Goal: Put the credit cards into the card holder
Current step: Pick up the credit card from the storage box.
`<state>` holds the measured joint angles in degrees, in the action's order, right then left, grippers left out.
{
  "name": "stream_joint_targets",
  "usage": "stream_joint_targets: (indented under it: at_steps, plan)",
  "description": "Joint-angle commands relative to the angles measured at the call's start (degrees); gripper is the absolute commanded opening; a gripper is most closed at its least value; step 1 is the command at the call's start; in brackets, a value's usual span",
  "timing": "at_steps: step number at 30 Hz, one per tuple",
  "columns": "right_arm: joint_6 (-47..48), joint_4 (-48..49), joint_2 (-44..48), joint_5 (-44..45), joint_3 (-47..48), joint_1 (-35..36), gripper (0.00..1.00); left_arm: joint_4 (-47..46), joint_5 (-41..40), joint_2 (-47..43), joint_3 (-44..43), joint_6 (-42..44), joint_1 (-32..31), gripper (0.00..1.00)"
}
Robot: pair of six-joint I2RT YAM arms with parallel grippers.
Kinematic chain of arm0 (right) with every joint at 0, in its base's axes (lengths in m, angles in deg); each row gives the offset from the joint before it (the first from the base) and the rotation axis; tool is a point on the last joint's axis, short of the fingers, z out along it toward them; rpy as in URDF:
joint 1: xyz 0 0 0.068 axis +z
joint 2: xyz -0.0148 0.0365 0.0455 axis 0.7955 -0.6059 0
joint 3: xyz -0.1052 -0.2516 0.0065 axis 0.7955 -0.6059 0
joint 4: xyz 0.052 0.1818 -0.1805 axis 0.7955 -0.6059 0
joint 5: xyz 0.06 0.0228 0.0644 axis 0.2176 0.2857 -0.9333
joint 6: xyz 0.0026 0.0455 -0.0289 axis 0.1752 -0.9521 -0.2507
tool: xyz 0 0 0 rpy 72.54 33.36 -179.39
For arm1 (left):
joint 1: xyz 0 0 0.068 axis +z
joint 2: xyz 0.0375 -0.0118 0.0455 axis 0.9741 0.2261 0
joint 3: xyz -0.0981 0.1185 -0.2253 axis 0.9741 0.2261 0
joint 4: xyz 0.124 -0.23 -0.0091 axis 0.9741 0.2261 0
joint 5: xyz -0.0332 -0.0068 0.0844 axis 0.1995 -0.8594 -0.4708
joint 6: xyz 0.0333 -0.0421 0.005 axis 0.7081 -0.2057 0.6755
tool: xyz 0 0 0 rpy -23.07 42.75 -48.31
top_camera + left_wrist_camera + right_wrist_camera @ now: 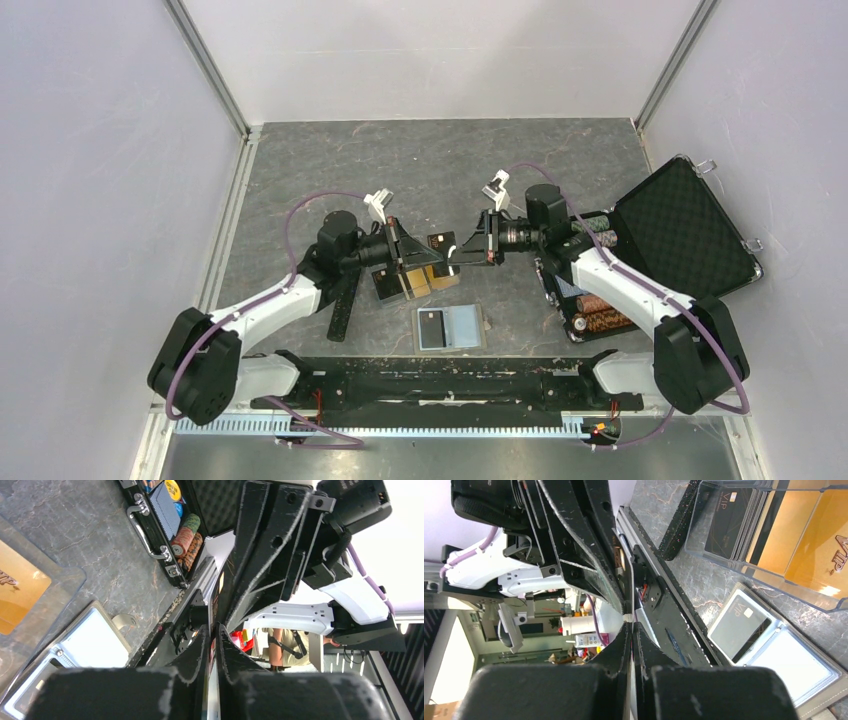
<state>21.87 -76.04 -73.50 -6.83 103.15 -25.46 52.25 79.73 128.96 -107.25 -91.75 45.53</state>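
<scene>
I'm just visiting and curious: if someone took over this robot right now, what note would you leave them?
Right gripper: shut on the held card, edge-on above the table.
Left gripper: pinching the same card from the other side; it looks like a hand-over.
Card holder: lies open, with one pocketed card, black.
Gold cards: in the clear tray.
Left to do: seat the held card, then the rest.

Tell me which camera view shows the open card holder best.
The right wrist view: the card holder lies open and large, a black VIP card in one half, the other half bare. In the top external view the card holder is whole but small. The left wrist view catches one pale half, the tab and only part of the half with the black card.
</scene>
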Motion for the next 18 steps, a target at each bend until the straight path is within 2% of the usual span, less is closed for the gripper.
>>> stream_joint_targets:
  at_steps: [1, 3, 4, 8, 11, 14, 18]
  plan:
    - [-0.93, 3.35, 1.73, -0.67, -0.5, 0.0, 0.0, -5.18, 1.04, -0.09, -0.79, -2.33, -0.55, 0.05]
    - [-0.51, 3.06, 1.71, -0.12, -1.04, 0.0, 0.02, -4.81, 0.91, -0.57, -0.54, -2.27, -0.52, 0.02]
    - [0.05, 2.52, 1.76, 0.36, -1.24, 0.0, 0.08, -4.15, 0.72, -0.73, -0.45, -1.95, -0.54, 0.02]
    - [5.86, -4.14, 2.39, 5.32, -0.65, -0.08, 0.48, 0.88, -1.09, -2.39, -0.69, 0.44, -0.53, 0.02]
    - [11.08, -11.51, 3.07, 10.24, -0.38, -0.37, 0.71, 5.68, -3.06, -4.16, -0.66, 2.43, -0.56, 0.02]
    - [14.0, -15.61, 5.07, 13.38, -2.68, -1.12, 0.84, 10.27, -4.23, -5.13, -0.43, 4.22, -0.51, 0.02]
    - [17.74, -20.62, 8.04, 17.71, -6.13, -1.49, 0.87, 11.98, -5.31, -5.7, 2.41, 4.13, -0.88, 0.02]
